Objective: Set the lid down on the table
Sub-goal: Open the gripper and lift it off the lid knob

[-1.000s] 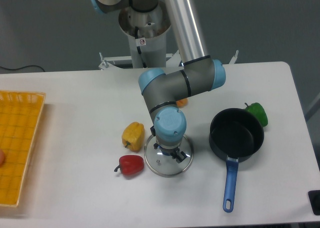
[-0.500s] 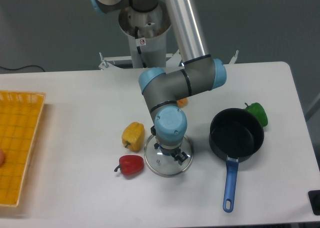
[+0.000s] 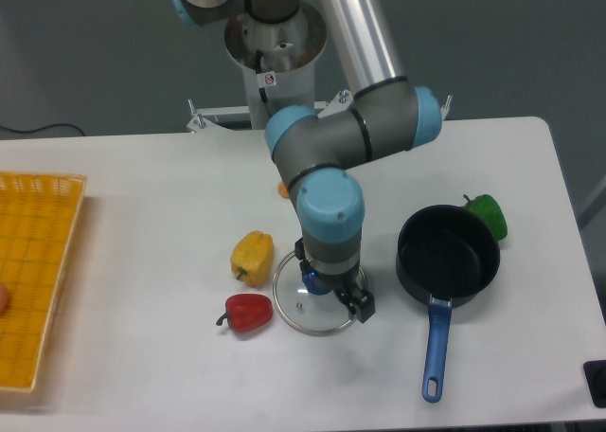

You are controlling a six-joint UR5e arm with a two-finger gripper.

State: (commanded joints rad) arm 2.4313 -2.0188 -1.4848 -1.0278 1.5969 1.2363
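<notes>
Gripper (image 3: pixel 333 295) above lid (image 3: pixel 295 309), which lies flat on table (image 3: pixel 142 195); release step.
You cannot tell if fingers are spread; next, lift straight clear of blue knob (image 3: pixel 311 282).

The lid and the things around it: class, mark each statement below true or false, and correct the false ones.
1. The lid lies flat on the table. True.
2. The lid covers the saucepan. False: the saucepan stands open to the right of the lid, apart from it.
3. The red pepper is left of the lid. True.
4. The yellow pepper sits in the yellow tray. False: it lies on the table, just by the lid's upper left rim.
5. The tool is above the saucepan. False: it is over the lid.
6. The green pepper is behind the saucepan. True.
</notes>
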